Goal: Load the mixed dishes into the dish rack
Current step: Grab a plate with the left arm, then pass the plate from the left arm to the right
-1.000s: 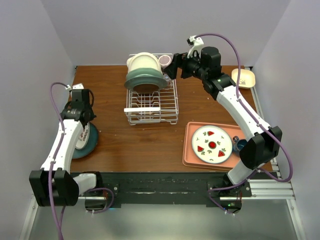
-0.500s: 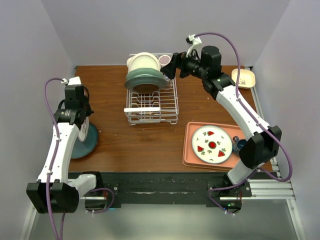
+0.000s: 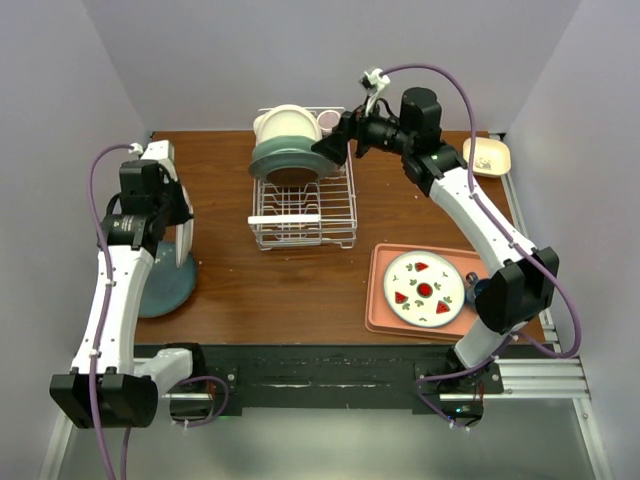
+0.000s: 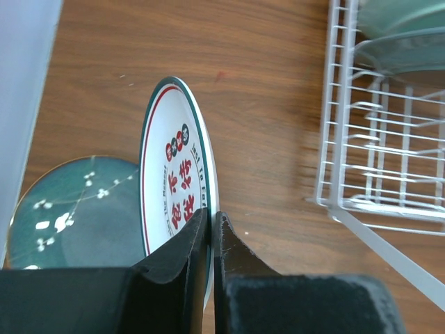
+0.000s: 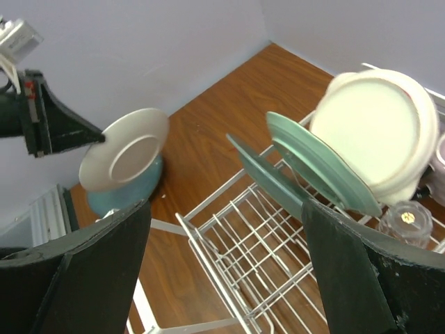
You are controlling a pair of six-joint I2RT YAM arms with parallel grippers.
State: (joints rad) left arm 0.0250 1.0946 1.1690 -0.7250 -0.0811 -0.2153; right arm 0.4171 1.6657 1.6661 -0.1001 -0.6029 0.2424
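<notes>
my left claw (image 4: 211, 219) pinching patterned plate (image 4: 170, 174) by its rim — I'd keep it upright, slot into dish rack (image 3: 305, 215) near end | my right claw (image 5: 224, 209) spread

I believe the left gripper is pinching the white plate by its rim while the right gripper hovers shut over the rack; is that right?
Not quite: the right gripper is open, its jaws wide apart over the rack, as the right wrist view shows. The left gripper does pinch the white plate by its rim.
</notes>
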